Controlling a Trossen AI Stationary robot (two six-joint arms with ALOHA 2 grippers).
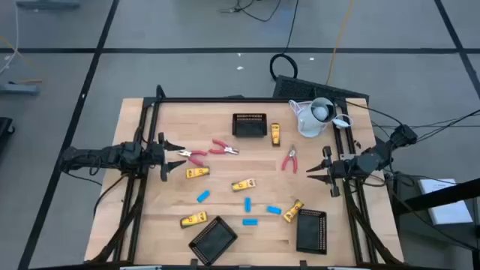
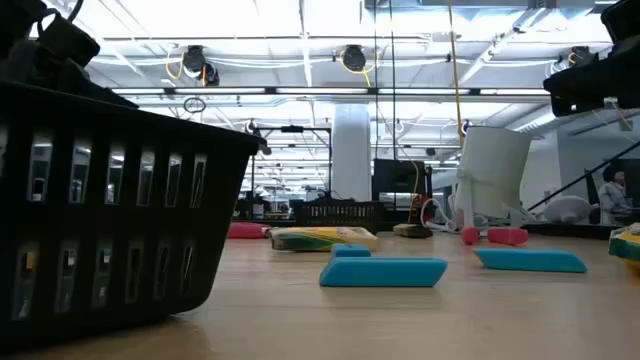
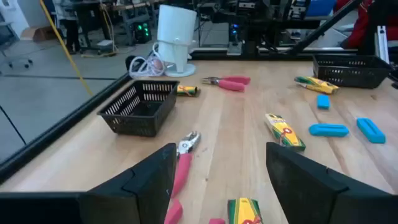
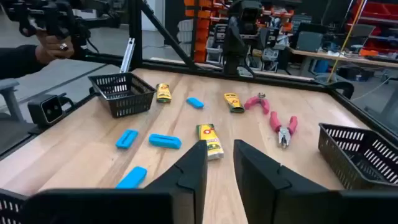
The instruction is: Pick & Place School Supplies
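Observation:
School supplies lie scattered on the wooden table (image 1: 150, 225). There are three red-handled pliers-like tools (image 1: 223, 148) (image 1: 193, 156) (image 1: 289, 161), several yellow-and-black blocks (image 1: 244, 184) and several blue pieces (image 1: 247, 204). My left gripper (image 1: 178, 154) is open and empty at the table's left side, level, pointing at the nearest red tool, which also shows in the left wrist view (image 3: 184, 163). My right gripper (image 1: 313, 172) hovers at the right side, pointing left, fingers a narrow gap apart (image 4: 219, 165), empty. A yellow block (image 4: 209, 138) lies ahead of it.
Three black mesh trays stand on the table: one at the far middle (image 1: 250, 124), two at the near edge (image 1: 213, 240) (image 1: 311, 231). A white jug (image 1: 313, 116) stands at the far right. A person's hand (image 4: 37, 53) shows beyond the table.

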